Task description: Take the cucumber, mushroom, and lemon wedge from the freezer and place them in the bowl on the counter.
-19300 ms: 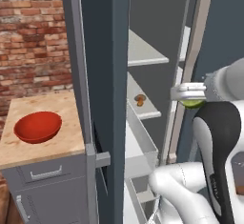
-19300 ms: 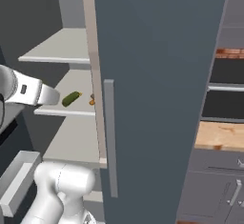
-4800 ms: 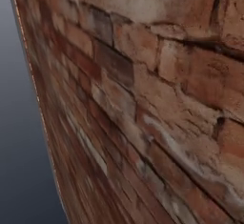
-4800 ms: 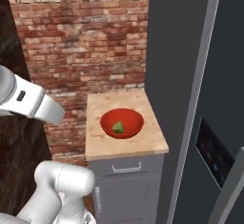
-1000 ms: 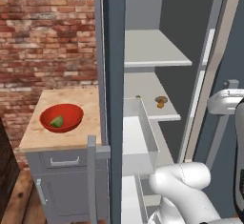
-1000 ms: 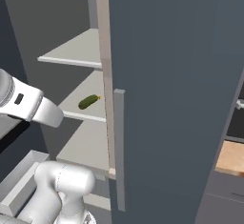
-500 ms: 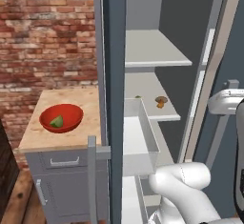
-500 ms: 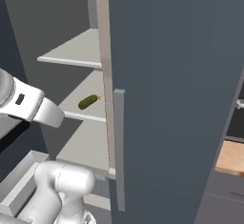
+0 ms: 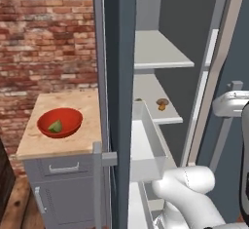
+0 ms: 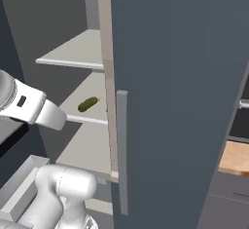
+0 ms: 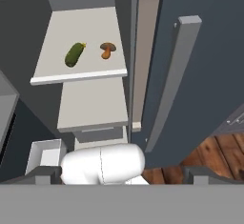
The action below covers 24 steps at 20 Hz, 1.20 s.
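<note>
Cucumber (image 11: pixel 74 54) and mushroom (image 11: pixel 107 49) sit side by side, near each other but apart, on a pale shelf (image 11: pixel 57 75) of the open freezer (image 10: pixel 175 101), in the upper left of the hand view. In the right base view the cucumber lies at left centre on that shelf; in the left base view the mushroom shows at centre. Over at the left of the left base view, the lemon wedge (image 9: pixel 55 126) rests inside the red bowl (image 9: pixel 68 116) on the counter (image 9: pixel 58 143). The gripper (image 11: pixel 122 175) is spread wide with nothing between its tips, at the bottom of the hand view, well apart from the food.
</note>
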### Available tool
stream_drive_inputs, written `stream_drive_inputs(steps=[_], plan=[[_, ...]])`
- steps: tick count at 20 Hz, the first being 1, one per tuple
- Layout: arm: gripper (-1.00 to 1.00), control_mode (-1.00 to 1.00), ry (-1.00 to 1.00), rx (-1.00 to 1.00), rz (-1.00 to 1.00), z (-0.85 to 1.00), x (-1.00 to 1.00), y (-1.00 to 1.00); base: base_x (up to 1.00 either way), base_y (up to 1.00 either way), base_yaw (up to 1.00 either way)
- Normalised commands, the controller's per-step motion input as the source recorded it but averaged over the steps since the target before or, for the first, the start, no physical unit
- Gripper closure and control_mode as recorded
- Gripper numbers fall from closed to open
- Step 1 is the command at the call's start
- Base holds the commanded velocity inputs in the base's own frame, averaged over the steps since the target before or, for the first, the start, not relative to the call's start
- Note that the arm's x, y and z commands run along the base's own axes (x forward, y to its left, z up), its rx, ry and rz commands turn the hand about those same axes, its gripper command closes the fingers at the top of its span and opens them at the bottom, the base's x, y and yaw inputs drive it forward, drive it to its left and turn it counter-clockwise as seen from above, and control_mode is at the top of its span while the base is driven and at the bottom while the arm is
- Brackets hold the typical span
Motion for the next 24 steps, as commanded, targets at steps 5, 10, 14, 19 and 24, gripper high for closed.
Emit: stream_drive_inputs(steps=[5, 10, 14, 19, 24], plan=[[-1.00, 1.00, 0.00, 0.00, 0.00, 0.00, 0.00, 0.00, 0.39, 0.78, -0.10], [-1.00, 1.00, 0.00, 0.00, 0.00, 0.00, 0.00, 0.00, 0.35, 0.71, -0.07], [-1.00, -1.00, 0.00, 0.00, 0.00, 0.00, 0.00, 0.00, 0.07, 0.19, 0.00], [-1.00, -1.00, 0.00, 0.00, 0.00, -0.27, 0.31, 0.23, 0.00, 0.00, 0.00], [-1.00, -1.00, -0.03, 0.00, 0.00, -0.38, 0.66, 0.35, 0.00, 0.00, 0.00]])
